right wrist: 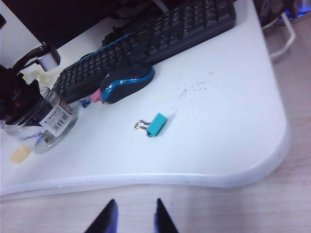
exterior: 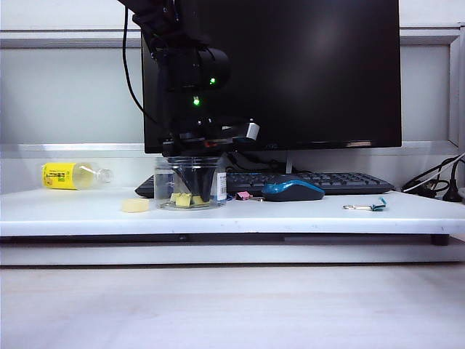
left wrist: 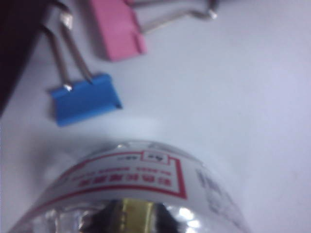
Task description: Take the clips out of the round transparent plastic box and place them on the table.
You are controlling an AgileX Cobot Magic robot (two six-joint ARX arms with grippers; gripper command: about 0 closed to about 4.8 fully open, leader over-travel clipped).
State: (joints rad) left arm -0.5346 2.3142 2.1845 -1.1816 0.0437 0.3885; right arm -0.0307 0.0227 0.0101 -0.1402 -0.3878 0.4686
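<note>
The left end effector point(exterior: 190, 178) reached straight down into the round transparent plastic box point(exterior: 190, 183) on the desk point(exterior: 305, 215), yellow clips point(exterior: 182, 199) directly below its tips — whether it had clamped one, I could not tell. The right end effector point(right wrist: 133, 216) hung well apart, fingers spread and empty. The left wrist view showed the pink clip point(left wrist: 118, 28) and blue clip point(left wrist: 86, 99) outside, on the desk just beside the box.

Black arm point(exterior: 187, 73), green lights, black cable

A: The round transparent plastic box point(exterior: 190, 183) under the left gripper point(exterior: 190, 185)?
B: Glossy clear plastic with a paper label; the clips point(left wrist: 85, 98) beside it look matt, with metal wire handles.
</note>
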